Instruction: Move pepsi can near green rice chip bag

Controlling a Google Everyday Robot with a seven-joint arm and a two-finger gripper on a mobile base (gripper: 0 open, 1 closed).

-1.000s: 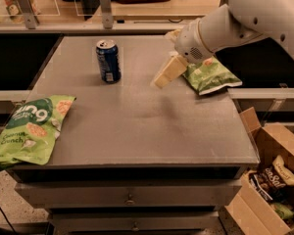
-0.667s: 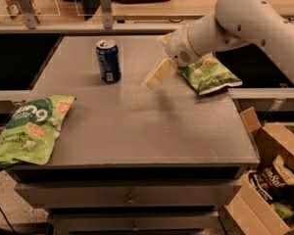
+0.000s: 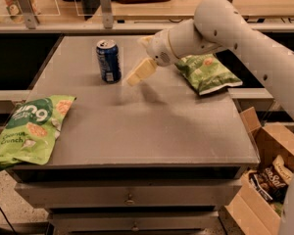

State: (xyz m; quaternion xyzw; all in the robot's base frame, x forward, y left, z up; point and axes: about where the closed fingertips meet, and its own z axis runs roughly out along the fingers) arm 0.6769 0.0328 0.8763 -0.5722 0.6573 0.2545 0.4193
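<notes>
Cream-coloured gripper (image 3: 136, 60) hovers above the grey table (image 3: 152, 131), just to the right of the one dark blue cylindrical pepsi can (image 3: 109, 60) and not touching it. It is spread apart and holds nothing; its farther side is blurred against the white arm (image 3: 225, 26).

The can stands upright toward the table's back. Two green bags lie flat. The large light-green crinkly rice chip bag (image 3: 33, 129) is well apart from the can, in front and to its left, hanging over the table's edge. A smaller darker-green bag (image 3: 207, 73) lies right of the can, its far corner hidden by the arm.

One cardboard box (image 3: 264, 180) of packets, front-right of the can, is cut off by the frame.
</notes>
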